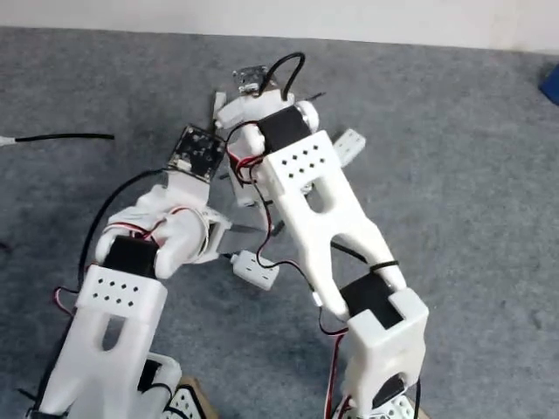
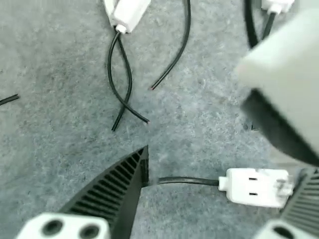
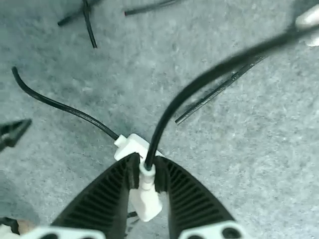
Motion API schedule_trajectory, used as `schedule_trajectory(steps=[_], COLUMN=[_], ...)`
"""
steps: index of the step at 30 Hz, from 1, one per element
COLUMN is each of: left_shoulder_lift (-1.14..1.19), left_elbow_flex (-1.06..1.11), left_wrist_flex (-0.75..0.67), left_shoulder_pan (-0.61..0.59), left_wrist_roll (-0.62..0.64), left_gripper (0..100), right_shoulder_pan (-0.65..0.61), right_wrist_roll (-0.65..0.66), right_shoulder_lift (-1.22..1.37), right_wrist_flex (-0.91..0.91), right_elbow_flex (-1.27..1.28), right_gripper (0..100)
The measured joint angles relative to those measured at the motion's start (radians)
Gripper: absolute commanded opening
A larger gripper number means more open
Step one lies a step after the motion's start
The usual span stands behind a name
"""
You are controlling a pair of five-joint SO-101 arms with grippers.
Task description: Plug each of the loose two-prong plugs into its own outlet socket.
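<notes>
My right gripper (image 3: 146, 162) is shut on a white plug (image 3: 145, 199), whose black cord (image 3: 209, 74) arcs up and away. Just past the fingertips a second white connector (image 3: 128, 146) lies on the carpet; I cannot tell if it and the held plug are joined. My left gripper (image 2: 229, 164) is open and low over the carpet. A white outlet socket (image 2: 254, 186) with two slots lies between its fingers, close to one finger, its cord (image 2: 187, 181) running to the other. In the high view a white socket (image 1: 256, 269) lies between the two arms.
Grey carpet (image 1: 454, 175) covers the floor. Another white connector (image 2: 127, 12) with crossed black cords (image 2: 122, 84) lies farther from the left gripper, and one more (image 1: 349, 144) sits beside the right arm. Loose black cord ends (image 3: 84, 15) lie around. A black cable (image 1: 61, 137) runs at far left.
</notes>
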Motion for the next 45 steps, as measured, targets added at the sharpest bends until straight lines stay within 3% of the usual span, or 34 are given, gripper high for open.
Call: schedule_trajectory(steps=[11, 17, 23, 31, 45], left_shoulder_lift=[0.000, -0.006, -0.006, -0.006, -0.006], left_elbow_flex=[0.051, -0.046, -0.054, 0.060, 0.066], left_wrist_flex=[-0.055, 0.054, 0.066, -0.051, -0.084], left_shoulder_pan=[-0.031, 0.025, 0.035, 0.034, -0.040], left_wrist_roll=[0.000, 0.012, 0.029, 0.029, 0.029], left_gripper=[43, 43, 43, 43, 43], right_shoulder_pan=[0.018, 0.028, 0.028, 0.012, 0.012], right_wrist_roll=[0.003, -0.103, -0.149, -0.149, -0.101], right_shoulder_lift=[-0.002, -0.002, -0.002, -0.043, -0.103], right_wrist_flex=[0.000, -0.084, -0.092, 0.002, -0.002], right_elbow_flex=[0.000, 0.000, -0.014, -0.150, 0.018], right_gripper=[0.6, 0.6, 0.6, 0.6, 0.6])
